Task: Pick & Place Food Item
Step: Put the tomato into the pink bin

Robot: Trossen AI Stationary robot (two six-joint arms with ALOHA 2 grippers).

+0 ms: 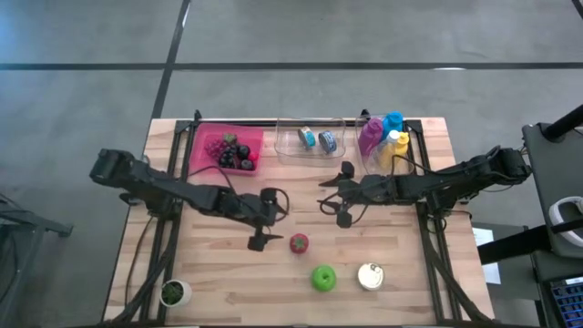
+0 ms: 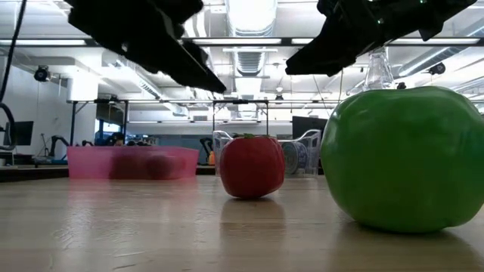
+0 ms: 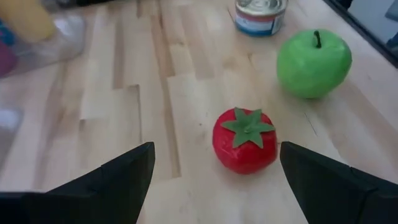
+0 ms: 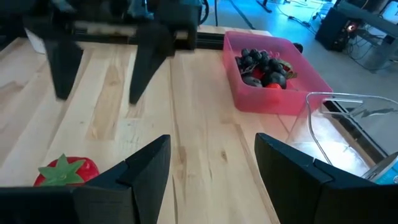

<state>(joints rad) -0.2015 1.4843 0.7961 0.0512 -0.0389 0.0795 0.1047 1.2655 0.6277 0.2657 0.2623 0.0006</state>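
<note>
Over the table's left half, left gripper (image 1: 258, 242) hovering wide open just short of the red tomato (image 1: 299, 242), nothing held. Approach step, by the look of it; next, descend and straddle. Beyond, green apple (image 1: 323, 278) and tin can (image 1: 370, 276). Farther right, right gripper (image 1: 339, 201) waiting, partly open, seemingly empty.

Bright overhead strip lights (image 2: 249, 15); soft shadows; wrist-view edges blurred.
</note>
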